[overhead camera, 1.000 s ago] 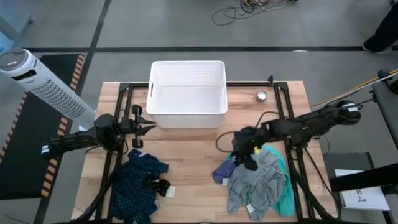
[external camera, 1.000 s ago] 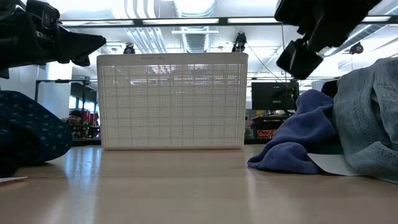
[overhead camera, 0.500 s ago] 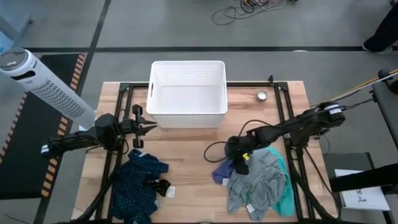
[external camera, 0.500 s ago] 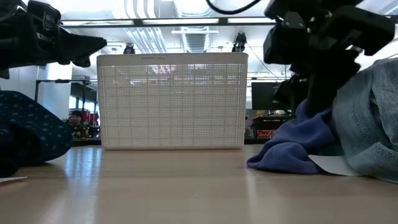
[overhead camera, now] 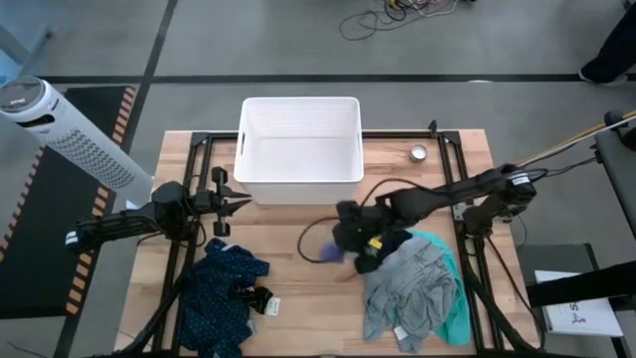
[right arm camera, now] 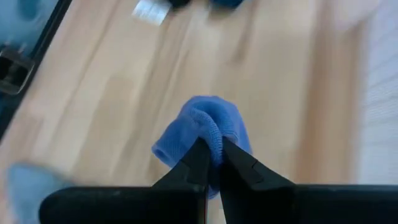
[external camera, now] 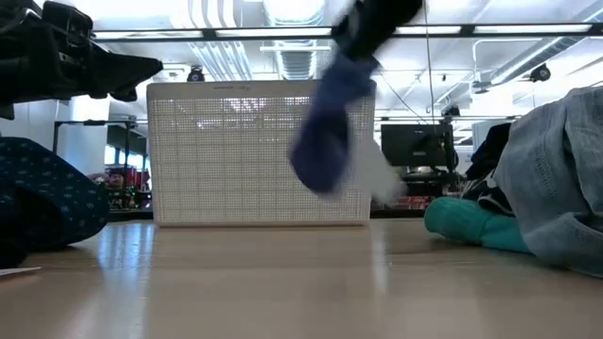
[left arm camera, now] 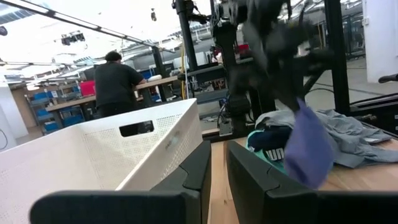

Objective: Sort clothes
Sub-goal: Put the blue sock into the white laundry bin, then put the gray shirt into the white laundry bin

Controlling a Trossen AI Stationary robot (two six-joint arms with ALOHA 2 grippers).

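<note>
Left pincer (overhead camera: 231, 203), fingers nearly together, empty, waits near the surface's left edge above the navy patterned garment (overhead camera: 221, 286). Right pincer (overhead camera: 343, 244) clamped on blue-purple cloth (right arm camera: 200, 127), lifted mid-surface before white basket (overhead camera: 298, 149). Thin pinch; a fast swing might shake it loose.

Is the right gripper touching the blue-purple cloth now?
Touching. In the right wrist view the right gripper pinches a fold of the blue-purple cloth between its shut fingers; the low view shows the cloth hanging above the table.
</note>
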